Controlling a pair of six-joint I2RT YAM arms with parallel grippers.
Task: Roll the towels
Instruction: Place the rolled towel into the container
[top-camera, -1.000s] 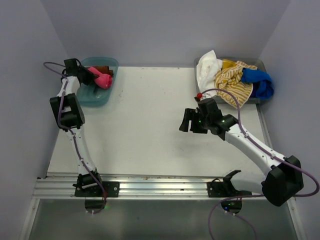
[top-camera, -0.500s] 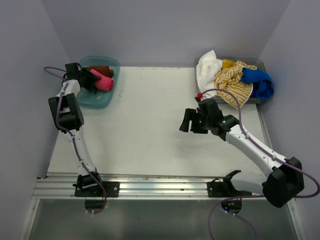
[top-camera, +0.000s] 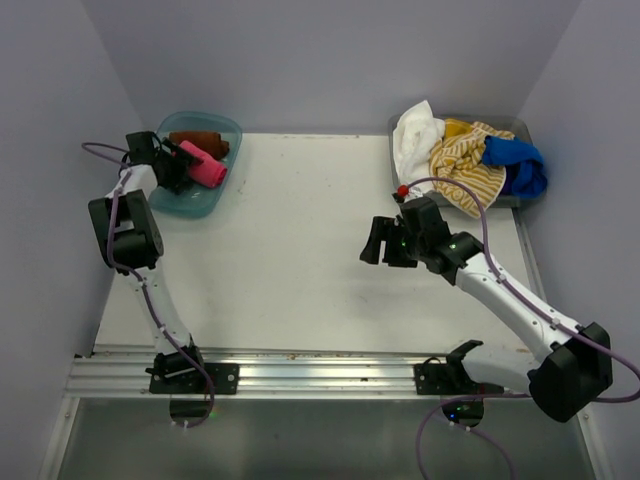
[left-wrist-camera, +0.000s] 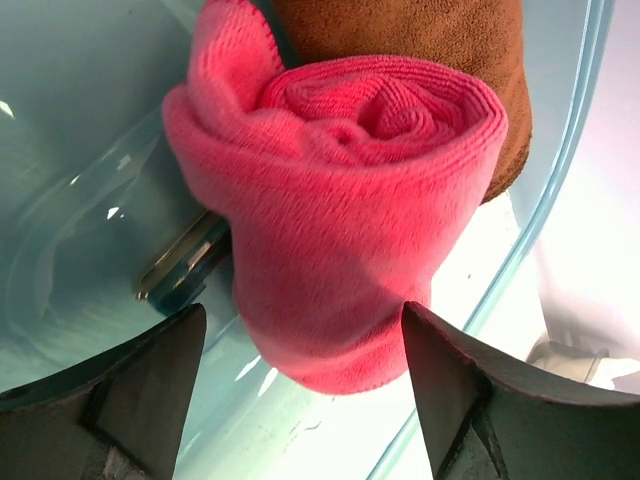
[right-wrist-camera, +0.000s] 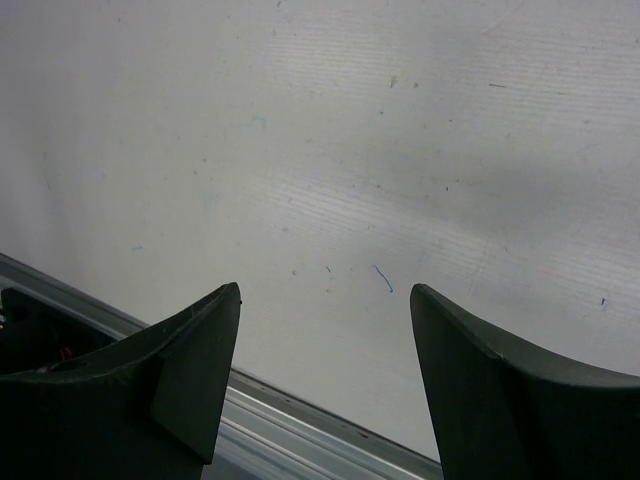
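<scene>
At the far left corner of the bench (top-camera: 290, 250), a translucent teal plastic tray (top-camera: 188, 203) is seen to hold two pieces: a hot pink cloth towel (left-wrist-camera: 340, 220), wound into a tight cylinder, and, just behind and touching it, a rust-brown cloth towel (top-camera: 196, 140) that also appears rolled. The left arm's fingers (left-wrist-camera: 130, 400) are held apart on either side of the pink roll and are not clamped on it. The right arm's fingers (right-wrist-camera: 190, 390) are likewise spread wide over bare bench near the middle, and nothing is held. At the far right corner, in a grey tray (top-camera: 522, 128), a white towel (top-camera: 412, 140), a yellow-and-white striped towel (top-camera: 465, 165) and a blue towel (top-camera: 515, 165) are heaped loose and unrolled. Two towels are judged done; at least three are left to be rolled.
</scene>
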